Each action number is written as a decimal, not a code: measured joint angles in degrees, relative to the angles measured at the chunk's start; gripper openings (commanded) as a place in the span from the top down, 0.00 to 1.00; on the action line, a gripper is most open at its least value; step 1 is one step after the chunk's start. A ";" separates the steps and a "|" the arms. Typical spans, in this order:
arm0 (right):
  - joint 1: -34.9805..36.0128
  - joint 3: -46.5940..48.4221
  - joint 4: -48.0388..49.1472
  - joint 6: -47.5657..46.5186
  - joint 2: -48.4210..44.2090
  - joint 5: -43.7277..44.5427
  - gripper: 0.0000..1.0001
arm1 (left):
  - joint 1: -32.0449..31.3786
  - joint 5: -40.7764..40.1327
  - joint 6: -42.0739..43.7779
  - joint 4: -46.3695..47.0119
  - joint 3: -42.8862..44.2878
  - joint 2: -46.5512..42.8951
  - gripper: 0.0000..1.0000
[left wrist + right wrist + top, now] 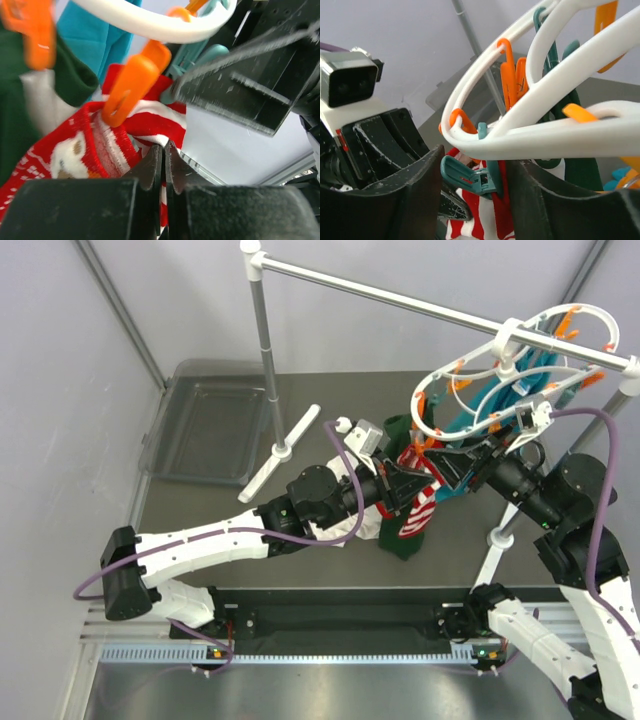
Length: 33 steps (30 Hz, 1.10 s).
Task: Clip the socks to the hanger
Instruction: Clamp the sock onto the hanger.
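Left wrist view shows the left end effector [163,165] pressed together, pinching the striped sock [150,117] just below an orange clip [131,85] that hangs from the hanger [150,22] and overlaps the sock's top edge. The right end effector [475,160] is spread, a teal clip [467,176] between its fingers under the hanger's ring

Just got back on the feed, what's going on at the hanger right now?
The left hand is shut on the red-and-white striped sock, holding it up under the hanger, where an orange clip sits against its top edge. The right hand straddles a teal clip and the hanger's white ring; whether it is squeezing that clip is unclear. A dark green cloth is beside the sock.
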 measured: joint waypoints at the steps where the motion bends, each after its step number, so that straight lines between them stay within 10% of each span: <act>1: 0.02 -0.02 -0.85 -0.13 0.00 -0.17 0.46 | 0.00 0.07 0.02 0.00 0.11 0.00 0.94; 9: 0.07 2.34 -4.81 -1.27 0.44 -0.22 0.28 | 0.00 0.50 -0.28 -0.59 0.96 0.98 0.54; 17: 0.26 6.32 -12.81 -3.69 0.09 3.17 0.00 | 0.00 1.49 -0.24 -3.37 3.04 1.90 0.38; 21: 0.31 6.86 -16.02 -5.57 -1.38 6.29 0.00 | 0.00 3.13 0.39 -4.85 5.57 3.17 0.34; 27: 0.33 9.35 -22.18 -7.30 -2.99 12.46 0.00 | -0.02 8.70 2.21 -8.55 9.27 5.35 0.01; 33: 0.33 10.86 -26.38 -7.69 -4.50 17.35 0.00 | -0.04 14.05 5.70 -17.16 15.15 6.80 0.01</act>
